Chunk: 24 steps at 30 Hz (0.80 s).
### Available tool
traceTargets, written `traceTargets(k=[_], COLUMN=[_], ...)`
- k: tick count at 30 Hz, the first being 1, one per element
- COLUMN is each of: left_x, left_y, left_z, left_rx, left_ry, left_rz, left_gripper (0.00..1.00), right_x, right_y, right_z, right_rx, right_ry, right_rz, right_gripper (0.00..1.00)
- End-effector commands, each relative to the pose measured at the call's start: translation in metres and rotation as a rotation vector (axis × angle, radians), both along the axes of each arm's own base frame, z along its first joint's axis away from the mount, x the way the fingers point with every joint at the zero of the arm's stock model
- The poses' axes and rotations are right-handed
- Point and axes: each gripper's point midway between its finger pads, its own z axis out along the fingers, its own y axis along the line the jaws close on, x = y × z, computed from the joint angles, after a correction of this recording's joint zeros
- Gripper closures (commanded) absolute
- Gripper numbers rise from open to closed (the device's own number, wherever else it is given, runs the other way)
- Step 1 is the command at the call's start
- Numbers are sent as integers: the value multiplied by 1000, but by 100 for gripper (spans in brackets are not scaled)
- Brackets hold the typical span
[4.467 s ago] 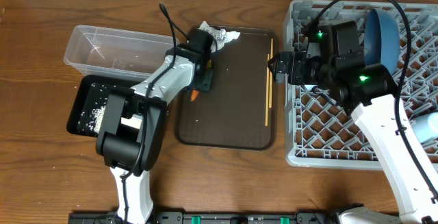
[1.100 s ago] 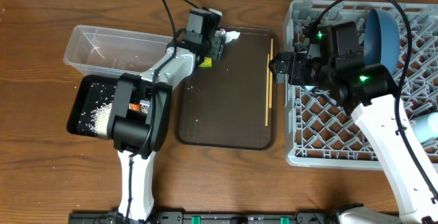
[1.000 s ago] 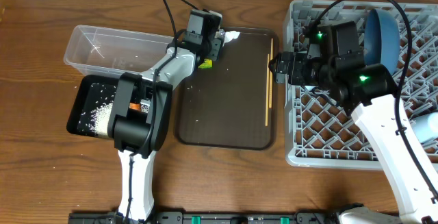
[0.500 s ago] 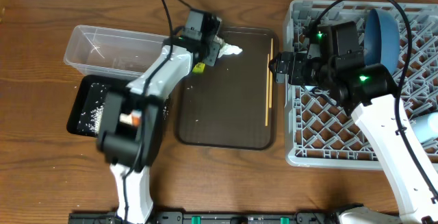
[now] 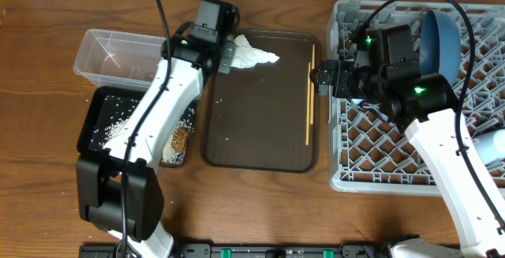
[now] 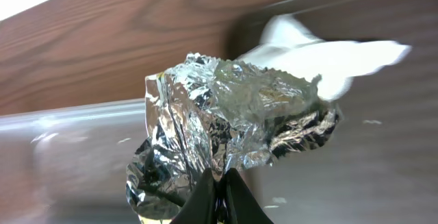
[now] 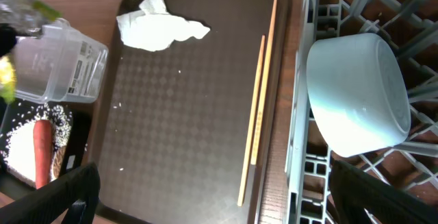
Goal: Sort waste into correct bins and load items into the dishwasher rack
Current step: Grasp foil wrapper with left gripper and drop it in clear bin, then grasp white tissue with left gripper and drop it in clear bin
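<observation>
Overhead, the left gripper [image 5: 226, 54] hangs at the end of the clear rectangular plastic tub [image 5: 110, 53], beside crumpled white paper [image 5: 252, 53] on the dark brown tray [image 5: 260, 132]. Left wrist: it is clenched on a crinkled silver foil wrapper [image 6: 226, 121]. Right wrist: the right gripper [image 7: 213, 183] gapes wide near thin wooden chopsticks [image 7: 259, 107]; a white bowl [image 7: 358, 94] sits in the grey rack [image 7: 299, 114].

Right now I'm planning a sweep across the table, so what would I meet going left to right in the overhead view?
Tub → white paper → chopsticks → rack.
</observation>
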Motion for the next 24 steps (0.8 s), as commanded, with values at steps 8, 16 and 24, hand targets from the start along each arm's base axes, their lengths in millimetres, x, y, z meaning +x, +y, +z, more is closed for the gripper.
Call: traceTargets(k=[8, 16, 24], left_x=[0, -1, 11], left_y=[71, 76, 38], left_z=[-19, -20, -15], left_rx=[-10, -12, -245], left_ry=[70, 77, 36], left_rz=[140, 151, 132], left_gripper=[94, 45, 35], right_x=[6, 6, 7], right_y=[-1, -1, -1], right_z=[1, 2, 2], right_rx=[3, 4, 5], right_ry=[-11, -14, -16], right_rz=[-19, -19, -19], right_gripper=[1, 1, 1])
